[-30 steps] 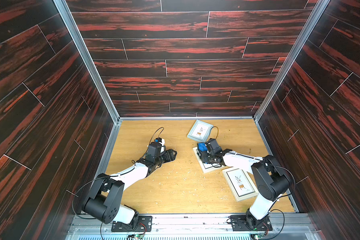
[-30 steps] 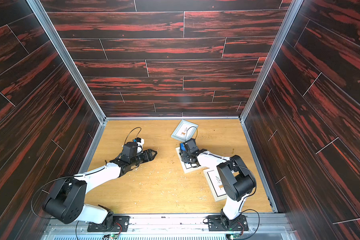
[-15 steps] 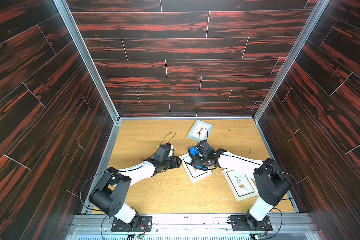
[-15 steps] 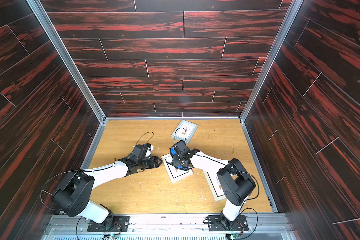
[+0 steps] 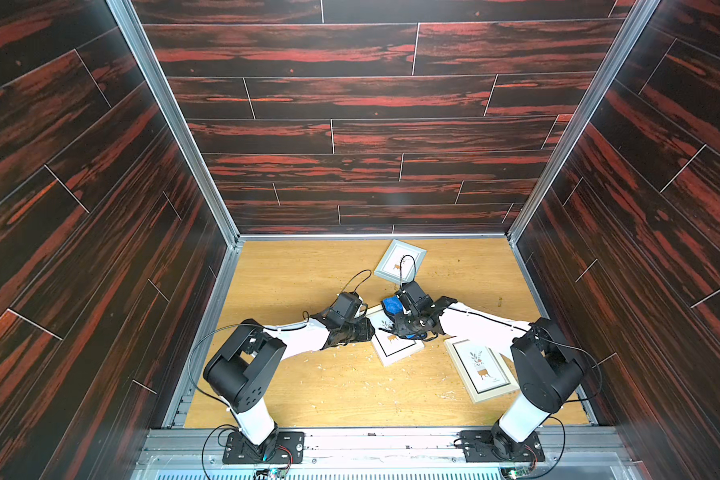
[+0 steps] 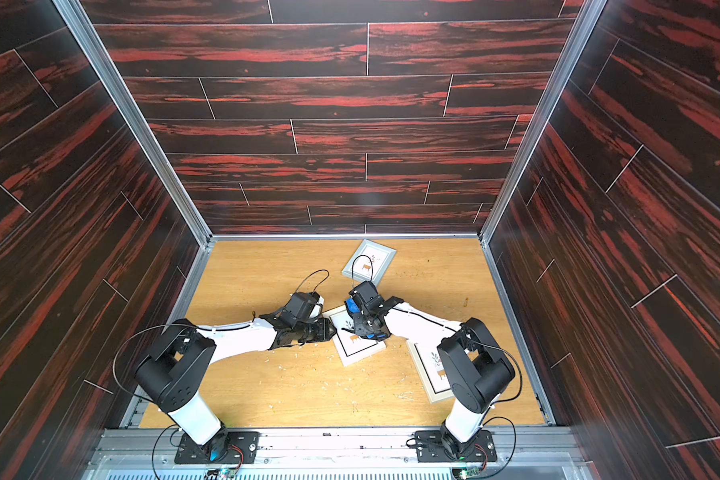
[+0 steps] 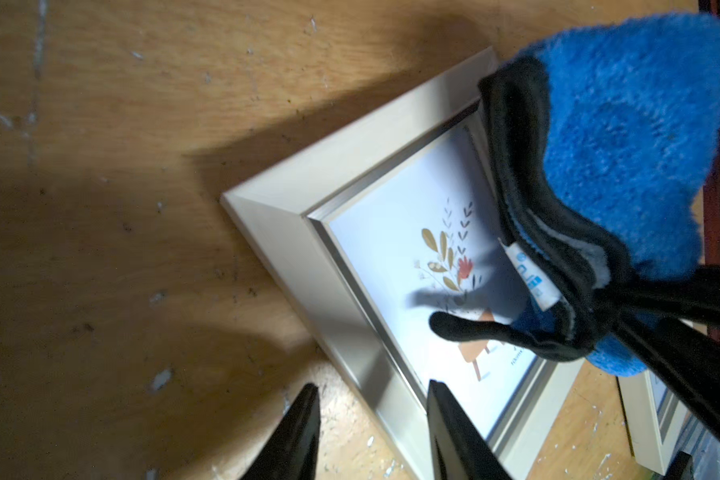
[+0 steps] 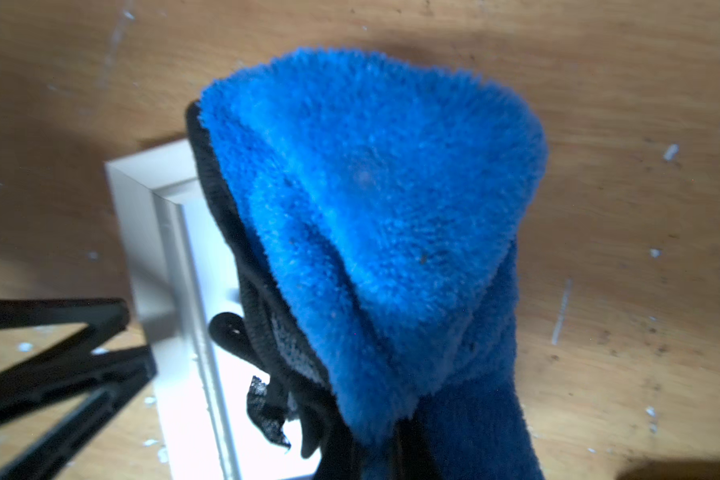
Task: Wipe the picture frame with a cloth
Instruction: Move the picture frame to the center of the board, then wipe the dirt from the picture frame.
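The white picture frame (image 5: 396, 347) (image 6: 359, 352) lies flat in the middle of the wooden floor, with a plant print under its glass. My right gripper (image 5: 398, 318) is shut on the bunched bright blue cloth (image 5: 391, 304) (image 6: 352, 306) (image 8: 371, 208), which hangs over the frame's far corner; the cloth hides its fingers. In the left wrist view the black-edged cloth (image 7: 624, 145) and its loop rest over the print. My left gripper (image 5: 368, 330) (image 7: 373, 386) is open. Its jaws straddle the picture frame's side rail (image 7: 350, 166), one on the floor side and one over the glass.
A second, pale blue-grey frame (image 5: 400, 262) (image 6: 368, 262) lies near the back wall. A third frame (image 5: 481, 370) (image 6: 429, 372) lies at the front right, beside the right arm. Pale crumbs dot the floor. Dark panel walls close in three sides.
My left arm has reached right to the frame and its jaws have narrowed around the rail. My right gripper, the cloth and the frame have shifted left and nearer.
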